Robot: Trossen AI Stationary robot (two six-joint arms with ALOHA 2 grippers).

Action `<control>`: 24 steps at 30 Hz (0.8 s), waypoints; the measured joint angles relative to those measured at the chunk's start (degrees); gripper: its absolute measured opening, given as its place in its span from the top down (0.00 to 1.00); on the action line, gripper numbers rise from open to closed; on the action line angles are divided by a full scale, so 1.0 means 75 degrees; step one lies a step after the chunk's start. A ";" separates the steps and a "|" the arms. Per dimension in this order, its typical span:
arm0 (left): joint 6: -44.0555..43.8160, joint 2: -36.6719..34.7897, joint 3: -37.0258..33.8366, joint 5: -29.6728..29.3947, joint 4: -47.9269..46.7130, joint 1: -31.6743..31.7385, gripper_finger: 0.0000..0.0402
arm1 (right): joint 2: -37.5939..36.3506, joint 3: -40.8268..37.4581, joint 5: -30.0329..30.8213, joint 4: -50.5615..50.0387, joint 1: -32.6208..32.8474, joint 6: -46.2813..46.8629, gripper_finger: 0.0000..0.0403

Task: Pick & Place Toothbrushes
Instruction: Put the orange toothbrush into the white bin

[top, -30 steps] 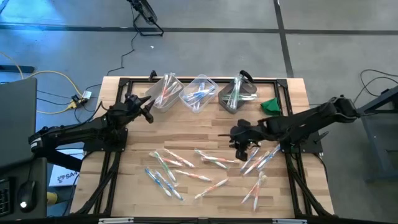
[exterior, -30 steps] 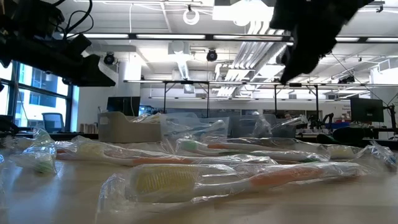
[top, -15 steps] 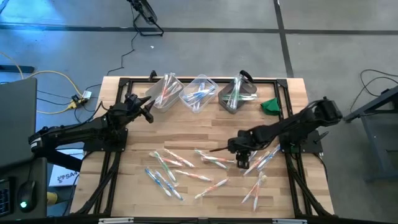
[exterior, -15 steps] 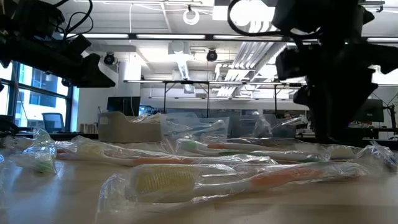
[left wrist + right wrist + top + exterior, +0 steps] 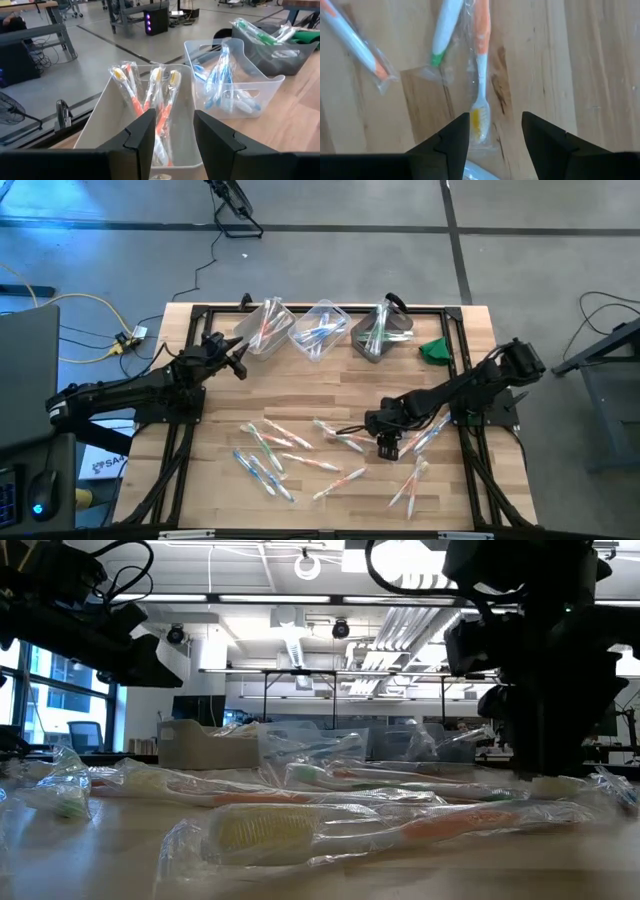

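Right tool (image 5: pixel 388 446), fingers spread, hangs just above an orange toothbrush (image 5: pixel 479 107) among toothbrushes (image 5: pixel 290 455) scattered across the lower half of the table (image 5: pixel 300 395). Left tool (image 5: pixel 236 363), fingers spread and empty, hovers at upper left beside three bins (image 5: pixel 322 330) holding sorted brushes. A green object (image 5: pixel 435 350) lies at upper right.

Bright ceiling lights glare in the low view, leaving the arms silhouetted.
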 joint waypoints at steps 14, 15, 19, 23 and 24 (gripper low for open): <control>-0.0003 0.0003 0.0000 0.0000 -0.0037 0.0000 0.67 | -0.0023 0.0003 -0.0445 0.0395 -0.0054 0.0213 0.57; -0.0003 0.0000 0.0000 0.0000 -0.0037 0.0000 0.67 | -0.0023 0.0003 -0.0439 0.0422 -0.0054 0.0213 0.57; -0.0003 0.0000 0.0000 0.0000 -0.0080 0.0000 0.67 | 0.0039 0.0003 -0.0223 0.0368 -0.0054 0.0207 0.57; -0.0003 0.0000 -0.0003 0.0000 -0.0095 0.0000 0.67 | 0.0159 0.0003 -0.0182 0.0490 -0.0054 0.0187 0.57; -0.0003 0.0000 -0.0003 0.0000 -0.0095 0.0000 0.67 | 0.0183 0.0003 -0.0184 0.0442 -0.0044 0.0187 0.57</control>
